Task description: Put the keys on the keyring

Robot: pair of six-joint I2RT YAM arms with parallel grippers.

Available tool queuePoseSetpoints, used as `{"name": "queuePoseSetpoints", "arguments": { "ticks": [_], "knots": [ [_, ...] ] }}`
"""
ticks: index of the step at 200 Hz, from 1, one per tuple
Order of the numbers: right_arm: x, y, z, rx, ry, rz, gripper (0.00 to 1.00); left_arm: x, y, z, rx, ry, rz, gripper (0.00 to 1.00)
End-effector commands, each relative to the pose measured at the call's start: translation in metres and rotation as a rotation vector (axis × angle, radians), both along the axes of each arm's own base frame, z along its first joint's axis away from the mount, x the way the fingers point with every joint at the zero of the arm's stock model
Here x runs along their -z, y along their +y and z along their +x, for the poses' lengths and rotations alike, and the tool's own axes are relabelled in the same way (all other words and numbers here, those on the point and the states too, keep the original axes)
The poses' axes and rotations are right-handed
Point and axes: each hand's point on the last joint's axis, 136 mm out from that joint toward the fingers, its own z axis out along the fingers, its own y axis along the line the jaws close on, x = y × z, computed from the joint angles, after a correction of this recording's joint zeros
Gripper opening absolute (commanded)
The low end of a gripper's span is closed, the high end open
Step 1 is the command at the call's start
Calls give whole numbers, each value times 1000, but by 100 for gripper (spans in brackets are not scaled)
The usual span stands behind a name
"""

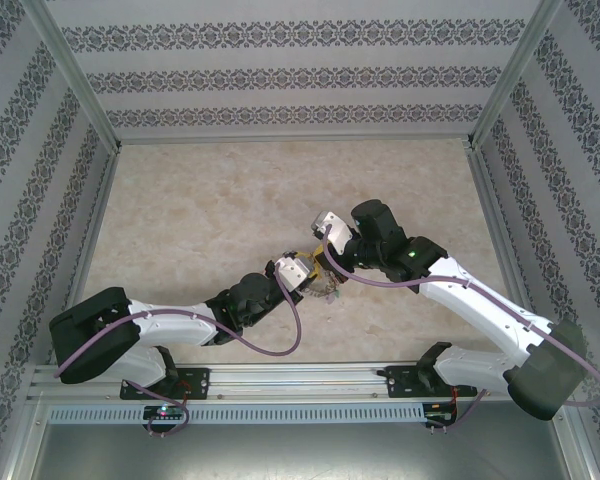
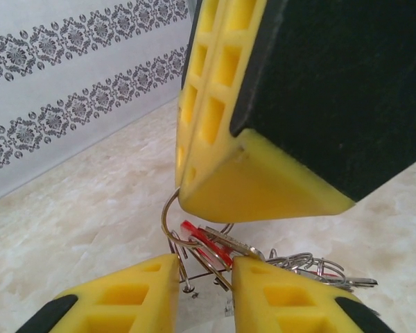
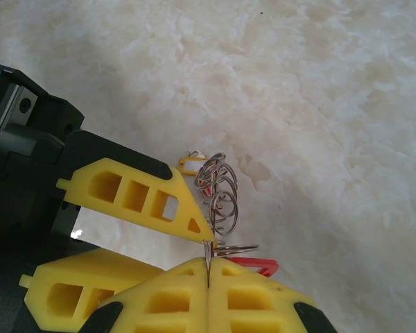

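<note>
In the right wrist view, the right gripper [image 3: 208, 272] is seen pressed together on the thin wire of the keyring [image 3: 207, 253], with small rings [image 3: 220, 198] and a yellow tag [image 3: 188, 161] shown beyond against the table [image 3: 319, 104]. In the left wrist view, the left gripper [image 2: 204, 267] is held slightly spread, a red-tagged key [image 2: 206, 246] lying between its 2 fingers [image 2: 125, 298]; contact cannot be told. From above, both grippers are seen tip to tip at mid-table, over the keys [image 1: 327, 290].

Lab test booth (patterned walls [image 1: 300, 75]), aluminium frame [image 1: 72, 70]
</note>
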Motion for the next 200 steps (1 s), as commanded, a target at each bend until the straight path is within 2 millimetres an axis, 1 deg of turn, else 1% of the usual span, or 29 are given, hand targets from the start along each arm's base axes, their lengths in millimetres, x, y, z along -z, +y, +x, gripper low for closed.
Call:
{"name": "queuePoseSetpoints", "arguments": {
  "ticks": [1,15,47,66,73,85,106,131,149,200],
  "knots": [
    [-18,3,3,3,-24,57,0,-17,-6,0,-7,-40,-33,25],
    [-19,3,3,2,-24,58,0,-16,-4,1,-17,-39,-28,23],
    [-18,2,4,3,-25,54,0,-15,0,3,-38,-36,-22,22],
    [-17,2,4,3,-26,51,0,-14,3,4,-58,-31,-17,26],
    [-18,2,5,7,-27,50,0,-13,6,5,-69,-30,-18,26],
    [-16,1,6,12,-25,46,0,-14,10,5,-81,-32,-25,30],
    [-16,2,6,14,-21,45,0,-14,19,6,-119,-25,-34,33],
    [-15,0,9,28,-24,37,0,-20,24,2,-111,-40,-60,36],
    [-15,0,10,29,-25,36,0,-23,25,-3,-90,-38,-56,35],
    [-16,1,9,27,-24,41,0,-24,44,-6,-131,-38,-34,35]
  ]
}}
